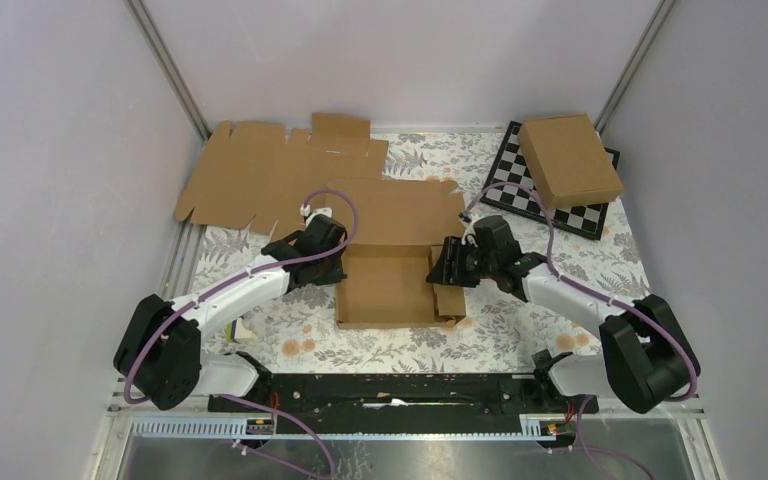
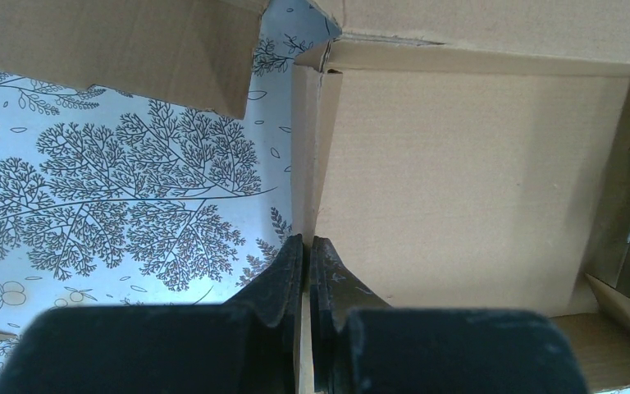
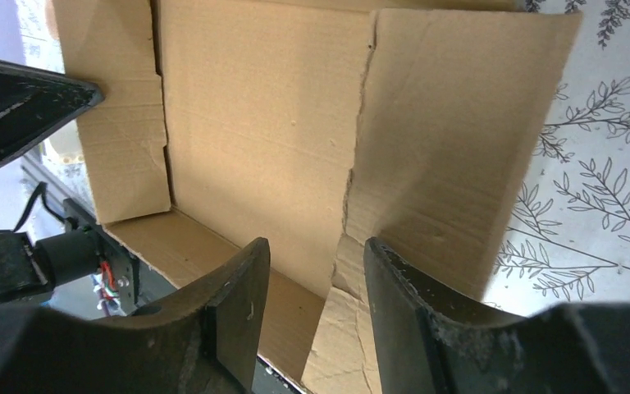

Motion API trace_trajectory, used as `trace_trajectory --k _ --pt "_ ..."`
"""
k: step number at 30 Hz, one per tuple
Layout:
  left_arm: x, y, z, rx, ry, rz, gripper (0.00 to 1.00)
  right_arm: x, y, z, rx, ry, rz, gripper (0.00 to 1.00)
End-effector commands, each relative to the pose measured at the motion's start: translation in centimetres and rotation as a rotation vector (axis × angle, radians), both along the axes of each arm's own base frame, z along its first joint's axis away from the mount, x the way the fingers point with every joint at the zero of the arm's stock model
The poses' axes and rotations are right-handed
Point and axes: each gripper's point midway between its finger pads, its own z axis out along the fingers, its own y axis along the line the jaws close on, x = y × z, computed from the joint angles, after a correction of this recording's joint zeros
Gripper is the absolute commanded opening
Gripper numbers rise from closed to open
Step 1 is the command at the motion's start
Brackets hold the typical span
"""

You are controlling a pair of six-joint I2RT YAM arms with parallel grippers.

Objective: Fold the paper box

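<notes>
**Both grippers at the box's side walls**

The left gripper [image 2: 306, 243] has its fingers pressed together, pinching the left wall of the paper box [image 1: 390, 285]. The right gripper [image 3: 316, 246] straddles the right side flap, fingers spread with cardboard in the gap. The box sits open-topped at mid-table on a white cover [image 1: 520, 335] printed with grey leaves. Behind it lie a flat cardboard sheet [image 1: 260, 170] and a closed brown box [image 1: 570, 158] on a chessboard [image 1: 520, 195]. Pale grey walls [image 1: 50, 150] enclose the table.
</notes>
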Motion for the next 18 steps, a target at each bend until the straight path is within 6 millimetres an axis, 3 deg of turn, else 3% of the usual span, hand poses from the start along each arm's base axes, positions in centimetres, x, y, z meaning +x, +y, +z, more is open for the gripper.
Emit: trace_trajectory --k 1,18 --pt "1.4 -1.2 0.9 -0.051 -0.059 0.011 0.00 -0.4 -0.3 -1.7 -0.140 0.031 -0.015 0.53" --pt "1.4 -0.8 0.5 -0.041 -0.064 0.031 0.00 0.3 -4.8 -6.7 -0.501 -0.008 -0.097 0.51"
